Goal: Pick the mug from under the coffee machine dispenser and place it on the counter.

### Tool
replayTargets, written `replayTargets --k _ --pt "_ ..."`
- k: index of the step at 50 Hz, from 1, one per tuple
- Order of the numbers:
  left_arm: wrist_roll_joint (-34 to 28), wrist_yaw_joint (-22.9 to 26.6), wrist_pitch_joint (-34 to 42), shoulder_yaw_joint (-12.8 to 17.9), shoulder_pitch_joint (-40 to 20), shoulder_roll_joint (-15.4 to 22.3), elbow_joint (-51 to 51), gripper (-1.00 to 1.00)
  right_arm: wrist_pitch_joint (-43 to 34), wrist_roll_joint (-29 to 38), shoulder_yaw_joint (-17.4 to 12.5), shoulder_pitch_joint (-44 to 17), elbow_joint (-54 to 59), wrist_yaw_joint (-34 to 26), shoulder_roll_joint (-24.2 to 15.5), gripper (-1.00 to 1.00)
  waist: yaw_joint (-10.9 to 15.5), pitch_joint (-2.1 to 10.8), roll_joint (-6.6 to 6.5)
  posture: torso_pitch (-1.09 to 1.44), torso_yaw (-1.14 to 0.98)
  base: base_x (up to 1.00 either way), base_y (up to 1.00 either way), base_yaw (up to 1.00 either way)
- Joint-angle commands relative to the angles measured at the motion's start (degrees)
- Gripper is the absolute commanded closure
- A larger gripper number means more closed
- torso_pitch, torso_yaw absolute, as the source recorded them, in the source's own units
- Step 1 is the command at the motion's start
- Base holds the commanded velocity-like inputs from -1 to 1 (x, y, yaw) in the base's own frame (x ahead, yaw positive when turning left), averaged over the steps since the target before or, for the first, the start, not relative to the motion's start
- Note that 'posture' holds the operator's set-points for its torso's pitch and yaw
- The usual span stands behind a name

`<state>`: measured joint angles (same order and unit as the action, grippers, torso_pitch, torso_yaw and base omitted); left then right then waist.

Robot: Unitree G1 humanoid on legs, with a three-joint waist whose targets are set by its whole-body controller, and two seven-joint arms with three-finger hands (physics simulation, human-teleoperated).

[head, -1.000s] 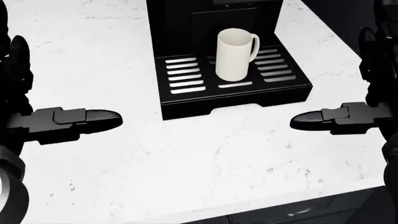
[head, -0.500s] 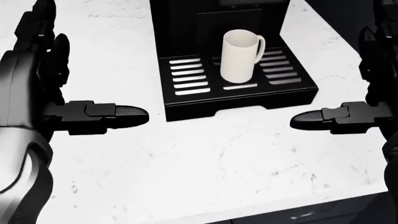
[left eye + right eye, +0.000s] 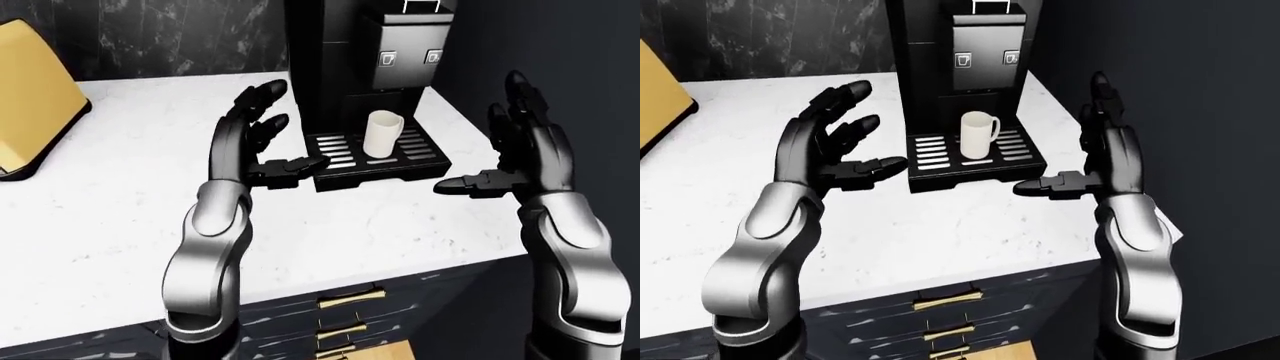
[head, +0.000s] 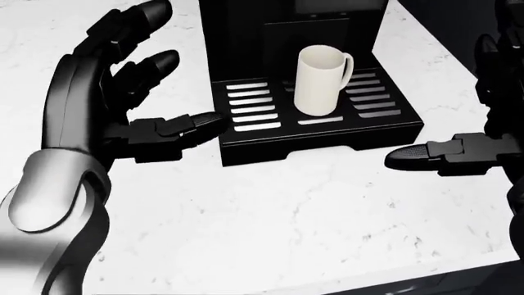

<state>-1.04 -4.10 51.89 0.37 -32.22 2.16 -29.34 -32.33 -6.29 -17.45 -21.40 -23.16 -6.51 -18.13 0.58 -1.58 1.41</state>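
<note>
A cream mug [image 4: 322, 80] stands upright on the slotted drip tray [image 4: 254, 114] of the black coffee machine [image 3: 360, 52], under its dispenser, handle to the right. My left hand [image 4: 139, 104] is open, fingers spread, raised just left of the tray, its thumb tip near the tray's left edge. My right hand [image 4: 459, 92] is open at the right of the machine, thumb pointing left, apart from the mug. Both hands are empty.
The machine sits on a white marble counter [image 4: 287, 215] against a dark wall. A yellow appliance [image 3: 30, 105] stands at the far left of the counter. Dark drawers with gold handles [image 3: 350, 300] lie below the counter edge. A dark panel rises at the right.
My left arm has risen and moved right, toward the drip tray's left side; more of the hand now shows. The right hand and the mug have stayed put.
</note>
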Motion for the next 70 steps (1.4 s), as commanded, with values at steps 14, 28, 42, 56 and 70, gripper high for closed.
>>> replayTargets --k 14,28,42,56,70 --pt "0.13 0.99 -2.42 -2.02 -2.43 -2.55 -0.03 -0.53 1.72 -0.17 -0.79 -1.69 -1.56 0.21 -1.12 -1.00 0.07 1.24 0.45 0.00 0.00 0.00 0.00 0.00" --pt "-1.90 3.36 -8.54 -3.40 -4.86 -3.90 8.46 -0.51 1.40 -0.45 -0.91 -1.66 -1.77 0.28 -1.30 -1.00 0.21 1.26 0.79 0.00 0.00 0.00 0.00 0.00" --pt "-2.13 3.94 -13.33 -3.74 -8.22 -5.49 16.81 -0.54 1.58 -0.47 -0.94 -1.56 -1.61 0.22 -1.23 -1.00 0.19 1.43 0.99 0.00 0.00 0.00 0.00 0.00" --pt "-1.60 3.92 -14.93 -4.28 -11.17 -7.43 21.03 -0.55 1.42 -0.67 -1.24 -1.62 -1.76 0.10 -1.54 -1.00 0.17 1.52 1.16 0.00 0.00 0.00 0.00 0.00" --pt "-1.63 4.06 -16.89 -4.90 -12.78 -8.77 24.81 -0.51 0.79 -1.10 -1.48 -2.24 -1.89 0.18 -2.02 -1.00 0.19 1.49 1.40 0.00 0.00 0.00 0.00 0.00"
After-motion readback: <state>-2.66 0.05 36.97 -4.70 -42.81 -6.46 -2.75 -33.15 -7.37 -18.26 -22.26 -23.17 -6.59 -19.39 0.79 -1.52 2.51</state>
